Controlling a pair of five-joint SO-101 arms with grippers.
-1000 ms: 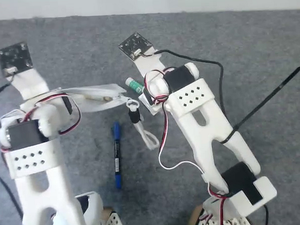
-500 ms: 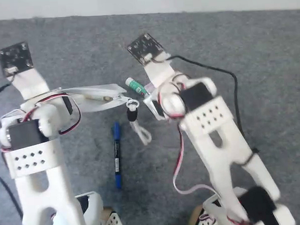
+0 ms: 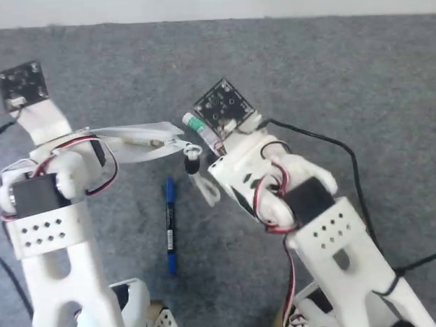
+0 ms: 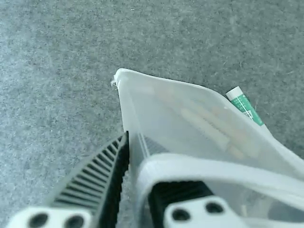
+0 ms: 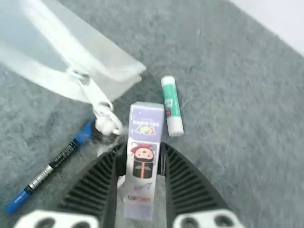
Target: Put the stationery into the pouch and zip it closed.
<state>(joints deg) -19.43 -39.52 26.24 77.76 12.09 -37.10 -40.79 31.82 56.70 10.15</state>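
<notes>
Over the last second the right gripper has risen a little. Its pincer (image 5: 142,151) is clamped on a small printed box (image 5: 146,124), held above the grey table (image 3: 344,71) near the zip pull. The clear pouch (image 4: 190,118) has not moved, and the left pincer (image 4: 137,147) grips its edge. A green glue stick (image 5: 171,111) lies just beside the pouch and a blue pen (image 3: 169,223) lies nearby. The box seems picked up and ready to go in; the glue stick, pen and zipping remain.

2 white arms (image 3: 51,247), black servos (image 3: 31,195), red wires (image 3: 258,196)
</notes>
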